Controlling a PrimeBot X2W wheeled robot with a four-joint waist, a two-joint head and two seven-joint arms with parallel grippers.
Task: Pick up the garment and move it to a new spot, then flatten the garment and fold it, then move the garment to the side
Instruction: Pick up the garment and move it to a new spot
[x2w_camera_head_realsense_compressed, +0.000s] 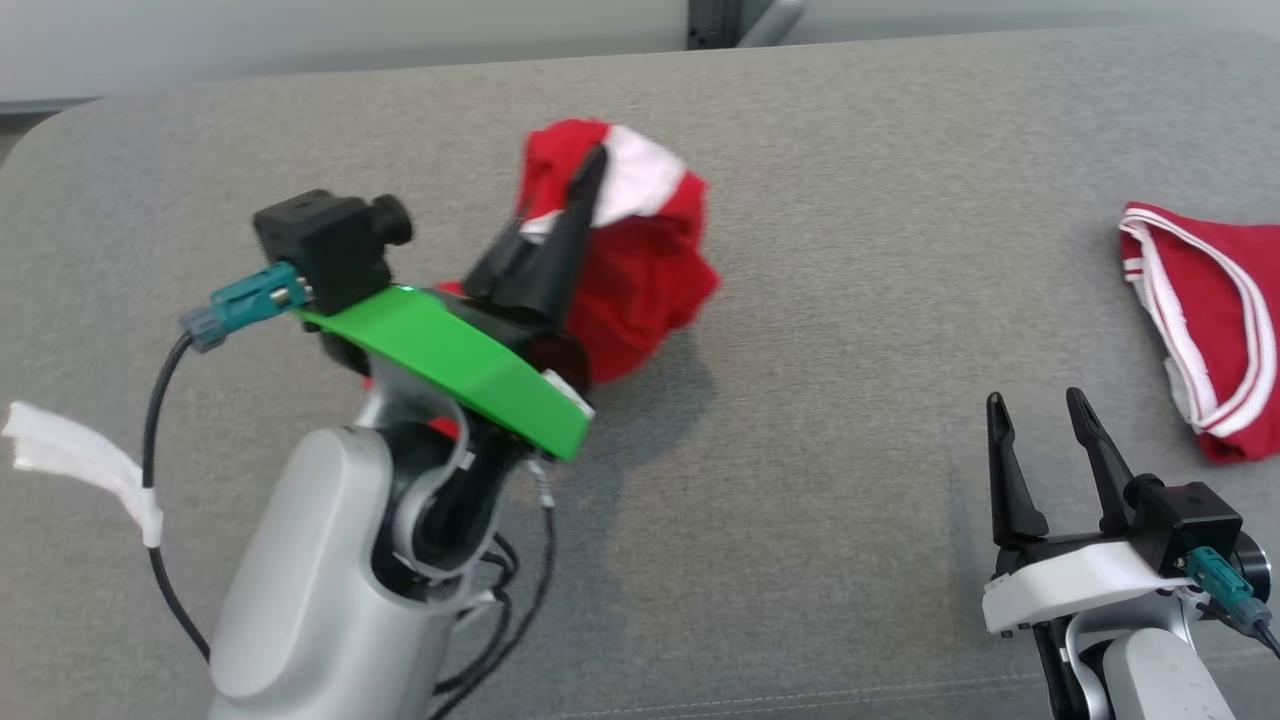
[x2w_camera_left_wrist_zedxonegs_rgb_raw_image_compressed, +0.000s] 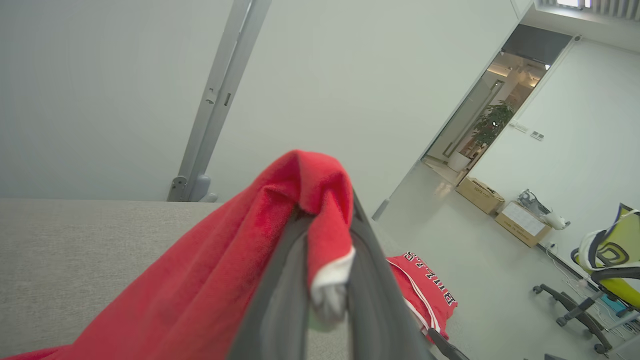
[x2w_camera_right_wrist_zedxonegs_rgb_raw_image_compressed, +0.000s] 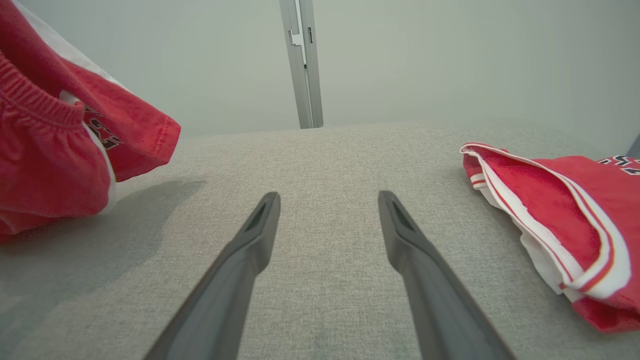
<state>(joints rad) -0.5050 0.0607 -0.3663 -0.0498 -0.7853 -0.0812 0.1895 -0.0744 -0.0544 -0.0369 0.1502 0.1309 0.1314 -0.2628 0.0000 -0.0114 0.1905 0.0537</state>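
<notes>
1. While the left gripper (x2w_camera_head_realsense_compressed: 597, 165) reaches toward the upper middle of the head view, its jaws are clenched on a fold of the bunched red fabric garment with white trim (x2w_camera_head_realsense_compressed: 640, 270).
2. In the left wrist view, the left gripper (x2w_camera_left_wrist_zedxonegs_rgb_raw_image_compressed: 327, 215) has red cloth draped over the top of both dark fingers, with a white-edged piece pinched between them. The rest of the garment (x2w_camera_left_wrist_zedxonegs_rgb_raw_image_compressed: 200, 280) trails to the lower left of that frame.
3. The garment hangs in a loose clump over the flat grey woven-fabric surface (x2w_camera_head_realsense_compressed: 800, 450) and casts a shadow on it. Whether its lowest fold touches the surface cannot be told.
4. The right gripper (x2w_camera_head_realsense_compressed: 1035, 400) sits at the lower right of the head view. Its jaws are spread wide and hold nothing.
5. In the right wrist view, the right gripper (x2w_camera_right_wrist_zedxonegs_rgb_raw_image_compressed: 327, 200) has bare grey surface between its fingers, and the garment (x2w_camera_right_wrist_zedxonegs_rgb_raw_image_compressed: 50, 150) is at the left edge.
6. A second folded red garment with white-striped edging (x2w_camera_head_realsense_compressed: 1210, 330) lies on the surface at the right edge of the head view, well apart from the held one.
</notes>
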